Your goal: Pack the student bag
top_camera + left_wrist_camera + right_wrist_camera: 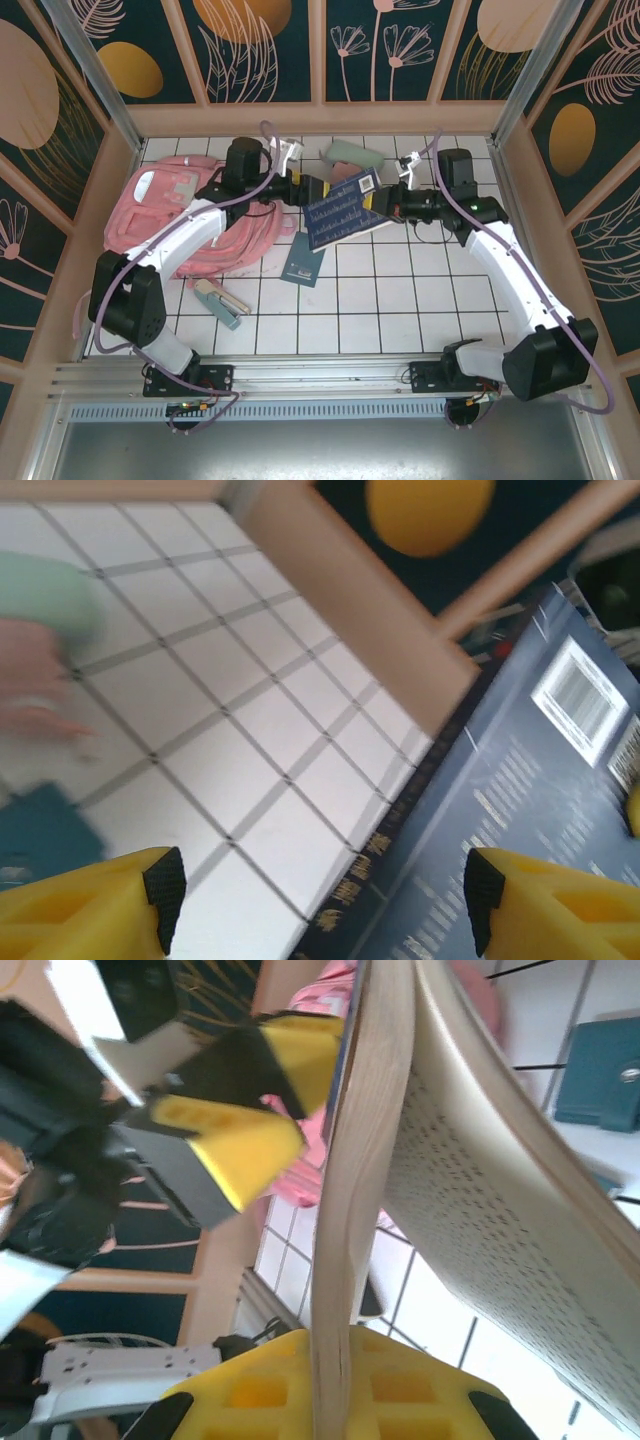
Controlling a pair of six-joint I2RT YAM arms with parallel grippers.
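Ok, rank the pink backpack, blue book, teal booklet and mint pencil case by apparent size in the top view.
1. pink backpack
2. blue book
3. mint pencil case and teal booklet: they look about alike, too close to rank.

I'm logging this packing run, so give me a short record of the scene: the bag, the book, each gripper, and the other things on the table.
student bag: pink, lying on the left side of the table
book: dark blue, barcode on its cover, held above the middle of the table
right gripper: shut on the book's edge
left gripper: open, fingers apart at the book's other end
pencil case: mint green, at the back of the table
teal booklet: flat on the tiles, nearer than the book
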